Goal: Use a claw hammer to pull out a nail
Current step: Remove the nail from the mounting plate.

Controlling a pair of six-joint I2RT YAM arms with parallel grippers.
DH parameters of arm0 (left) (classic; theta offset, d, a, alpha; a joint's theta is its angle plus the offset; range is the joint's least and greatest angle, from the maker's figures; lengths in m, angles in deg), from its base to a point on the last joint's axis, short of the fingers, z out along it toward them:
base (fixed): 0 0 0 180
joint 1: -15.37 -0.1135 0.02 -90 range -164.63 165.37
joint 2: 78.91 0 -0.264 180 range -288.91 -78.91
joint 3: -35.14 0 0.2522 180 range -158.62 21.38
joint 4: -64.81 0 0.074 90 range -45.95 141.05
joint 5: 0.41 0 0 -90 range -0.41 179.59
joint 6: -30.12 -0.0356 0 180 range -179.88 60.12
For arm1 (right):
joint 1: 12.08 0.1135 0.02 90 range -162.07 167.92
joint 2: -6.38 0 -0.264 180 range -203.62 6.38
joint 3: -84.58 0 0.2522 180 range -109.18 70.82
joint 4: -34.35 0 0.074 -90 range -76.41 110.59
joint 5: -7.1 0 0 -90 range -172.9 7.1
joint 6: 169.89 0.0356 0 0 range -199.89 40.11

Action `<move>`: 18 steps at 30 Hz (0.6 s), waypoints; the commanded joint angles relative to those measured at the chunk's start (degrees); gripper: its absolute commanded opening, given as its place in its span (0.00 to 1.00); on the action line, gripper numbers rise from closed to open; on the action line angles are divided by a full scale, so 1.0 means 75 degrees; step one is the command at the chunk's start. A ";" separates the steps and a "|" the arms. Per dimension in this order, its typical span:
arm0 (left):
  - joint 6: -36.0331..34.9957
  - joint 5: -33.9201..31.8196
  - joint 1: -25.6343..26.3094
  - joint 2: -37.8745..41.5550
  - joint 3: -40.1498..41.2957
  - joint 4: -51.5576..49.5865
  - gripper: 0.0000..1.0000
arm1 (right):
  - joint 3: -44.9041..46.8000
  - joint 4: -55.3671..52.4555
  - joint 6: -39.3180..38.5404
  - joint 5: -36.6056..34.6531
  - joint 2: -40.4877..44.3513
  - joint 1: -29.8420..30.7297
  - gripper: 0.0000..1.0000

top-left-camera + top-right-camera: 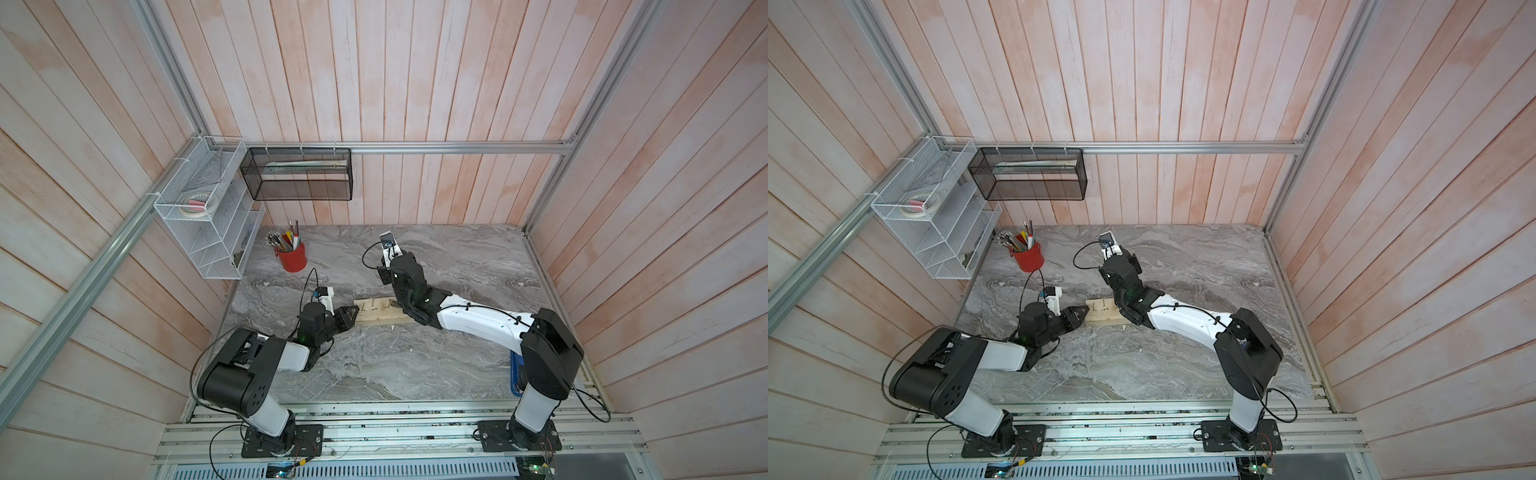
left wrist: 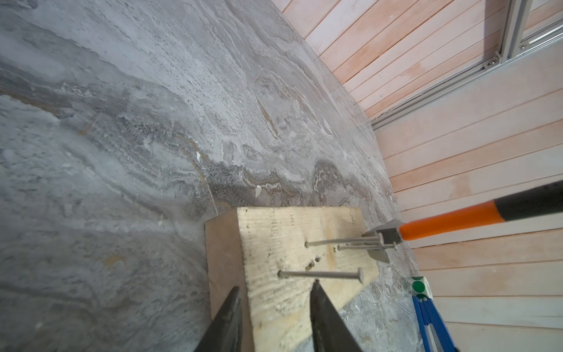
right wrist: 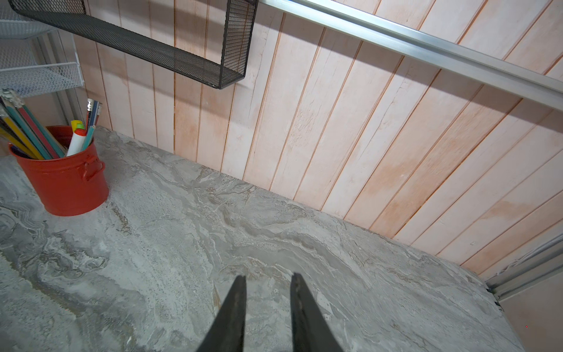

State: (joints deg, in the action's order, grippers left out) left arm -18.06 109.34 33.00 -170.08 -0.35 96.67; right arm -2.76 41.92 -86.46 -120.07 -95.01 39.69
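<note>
- claw hammer (image 2: 457, 221): steel head up against two nails (image 2: 341, 241) at the wood block (image 2: 289, 231) far end, mid-bench (image 2: 122, 122).
- head-heavy and stiff, i'd say. take the black handle end for leverage.
- left gripper (image 2: 275, 285) jaws apart around the block's near end.
- right gripper (image 3: 268, 275) drawn tight (its hold is hidden).
- no readable writing.

The claw hammer (image 2: 463, 218) has a silver head and an orange-and-black handle, the wooden block (image 2: 274, 237) pale striped grain, the tabletop (image 2: 122, 152) grey marbling, the bucket (image 3: 70, 186) red, the wall planks (image 3: 335, 137) pinkish-white.
</note>
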 commanded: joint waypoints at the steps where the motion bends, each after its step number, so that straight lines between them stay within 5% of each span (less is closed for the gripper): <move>1: -0.0139 0.0146 -0.0039 -0.0108 -0.0212 -0.0171 0.38 | -0.0408 0.0468 0.0002 0.0071 -0.0006 0.0057 0.00; 18: -0.0231 0.0436 -0.0012 -0.0384 -0.0324 -0.0195 0.38 | 0.1187 0.1547 0.1977 0.0556 0.0614 -0.0569 0.00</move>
State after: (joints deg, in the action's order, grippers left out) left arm -18.69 111.11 32.89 -171.53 -2.06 95.91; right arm 3.67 49.70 -77.04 -117.91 -92.54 36.83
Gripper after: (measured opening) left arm 0.377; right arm 0.259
